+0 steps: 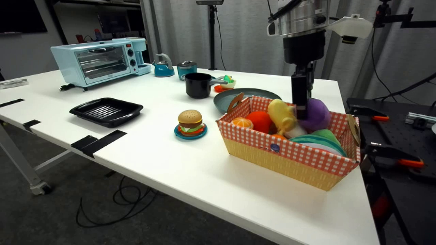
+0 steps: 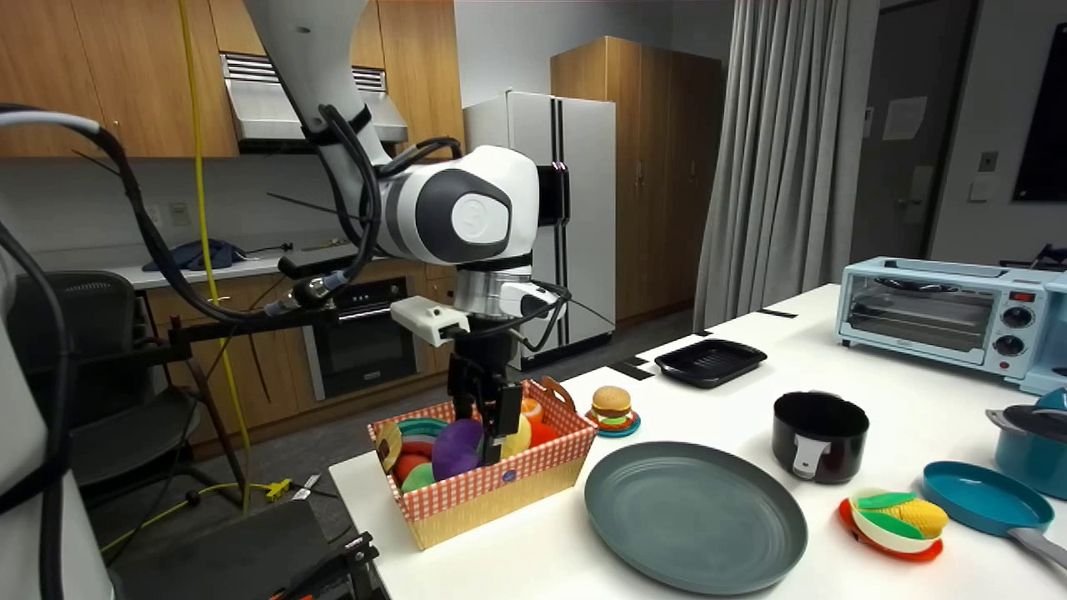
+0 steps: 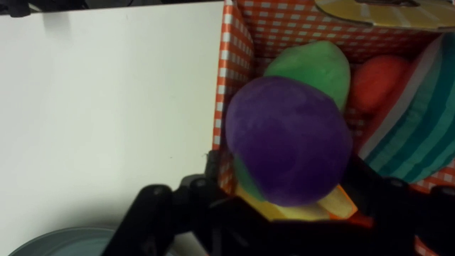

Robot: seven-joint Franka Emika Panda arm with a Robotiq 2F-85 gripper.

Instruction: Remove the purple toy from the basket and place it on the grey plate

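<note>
The purple toy (image 1: 319, 114) is in the checkered basket (image 1: 269, 163), on top of other soft toys; it also shows in an exterior view (image 2: 454, 450) and in the wrist view (image 3: 288, 131). My gripper (image 3: 284, 172) points down into the basket, its fingers spread on either side of the purple toy. The left finger in the wrist view is apart from the toy; the right one is close to it, and I cannot tell if they touch. The grey plate (image 2: 696, 517) lies bare beside the basket; its edge shows in the wrist view (image 3: 71, 245).
A yellow toy (image 1: 281, 114) and a striped toy (image 3: 416, 117) sit close to the purple toy. A toy burger on a small plate (image 1: 190, 124), a black tray (image 1: 105, 112), a black pot (image 2: 819, 437) and a toaster oven (image 2: 921, 317) stand on the table.
</note>
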